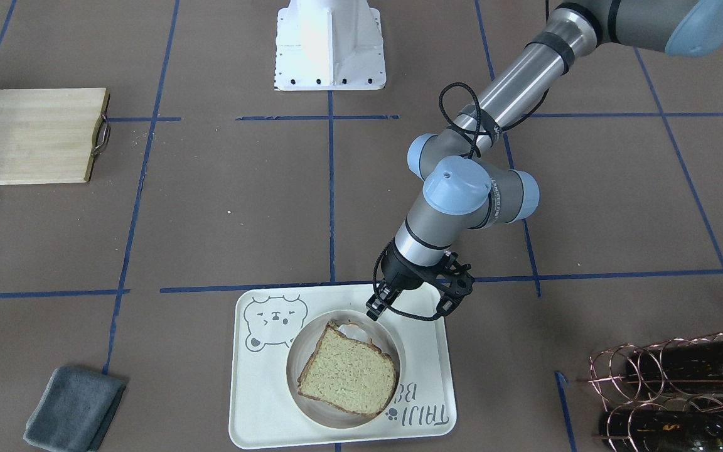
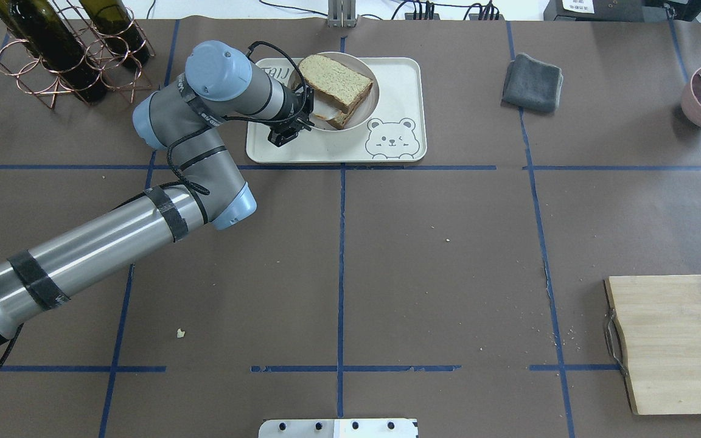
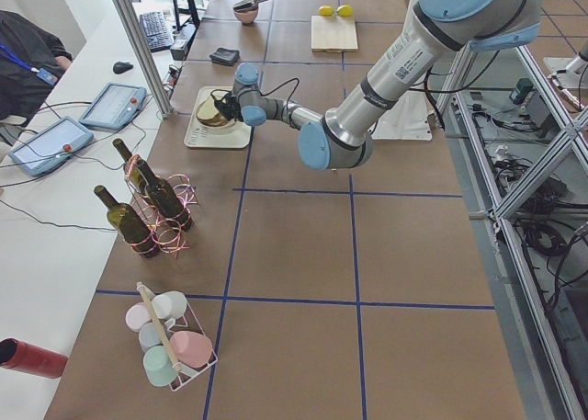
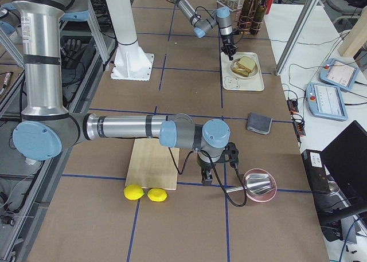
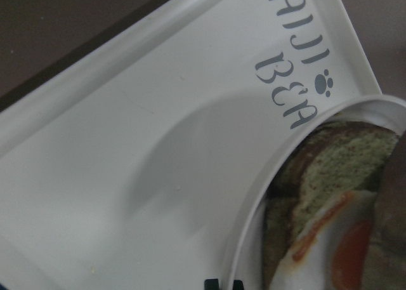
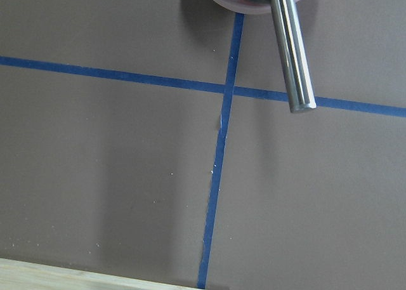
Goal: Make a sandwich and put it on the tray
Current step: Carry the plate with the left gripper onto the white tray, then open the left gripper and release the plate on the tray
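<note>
Sandwich (image 1: 349, 373) sits assembled on a round plate (image 1: 391, 336), and the plate rests on the cream tray (image 1: 255, 402) with the bear face. Its top bread slice lies a little askew, so the fried egg (image 5: 330, 239) with its orange yolk peeks out at the corner nearest the left jaws. Those jaws hang low over the plate's rim on the robot's side, tips pointing down. The wrist view shows the two tips drawn close together with nothing between them. The sandwich lies just beyond them and slightly to the robot's right, near the tips but apart from them. To the robot's left of the left jaws stands a copper wire rack (image 2: 70, 61) with dark bottles. Well off to their right, a folded grey cloth (image 2: 533, 82) lies on the counter (image 2: 435, 243).

The right jaws point down at the counter, well apart from the tray; I cannot tell whether they are spread or pressed together. Just beyond them, away from the robot, is a pink bowl (image 4: 268, 194) holding a metal ladle (image 6: 292, 49) whose handle reaches toward them. A wooden board (image 4: 152, 164) lies just on their robot side, with two lemons (image 4: 146, 194) near its end.
</note>
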Robot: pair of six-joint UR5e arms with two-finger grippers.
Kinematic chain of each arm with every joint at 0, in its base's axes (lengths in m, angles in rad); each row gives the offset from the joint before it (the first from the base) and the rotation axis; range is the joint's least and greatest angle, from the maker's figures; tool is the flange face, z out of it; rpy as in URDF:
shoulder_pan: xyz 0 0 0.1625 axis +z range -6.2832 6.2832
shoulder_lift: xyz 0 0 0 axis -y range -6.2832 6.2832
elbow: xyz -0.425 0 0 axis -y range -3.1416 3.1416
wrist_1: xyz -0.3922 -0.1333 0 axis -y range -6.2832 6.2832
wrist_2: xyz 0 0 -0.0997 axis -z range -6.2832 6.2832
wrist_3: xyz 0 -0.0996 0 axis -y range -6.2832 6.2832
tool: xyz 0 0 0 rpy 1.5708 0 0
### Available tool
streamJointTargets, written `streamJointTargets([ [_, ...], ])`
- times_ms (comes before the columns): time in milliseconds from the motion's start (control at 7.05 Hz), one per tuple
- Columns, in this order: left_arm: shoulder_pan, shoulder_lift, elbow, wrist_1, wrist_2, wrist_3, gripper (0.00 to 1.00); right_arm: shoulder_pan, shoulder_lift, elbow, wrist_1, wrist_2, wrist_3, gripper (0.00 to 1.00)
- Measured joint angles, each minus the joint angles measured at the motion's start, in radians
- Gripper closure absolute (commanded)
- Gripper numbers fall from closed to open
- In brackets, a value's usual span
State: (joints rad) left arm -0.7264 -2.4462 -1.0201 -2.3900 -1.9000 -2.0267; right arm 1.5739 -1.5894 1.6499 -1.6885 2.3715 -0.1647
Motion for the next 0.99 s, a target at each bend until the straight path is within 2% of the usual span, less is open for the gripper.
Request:
streamJointTargets([
  [568,-0.009,0.176,-0.283,0.091,-0.058,0.13,0.0,0.0,0.0,-0.001,0.001,-0.001,0.0,0.0],
  [994,-0.032,0.345,-0.588,0.293,-0.068,0.372,0.0,0.007,0.0,0.001,0.001,-0.001,0.002,0.0],
])
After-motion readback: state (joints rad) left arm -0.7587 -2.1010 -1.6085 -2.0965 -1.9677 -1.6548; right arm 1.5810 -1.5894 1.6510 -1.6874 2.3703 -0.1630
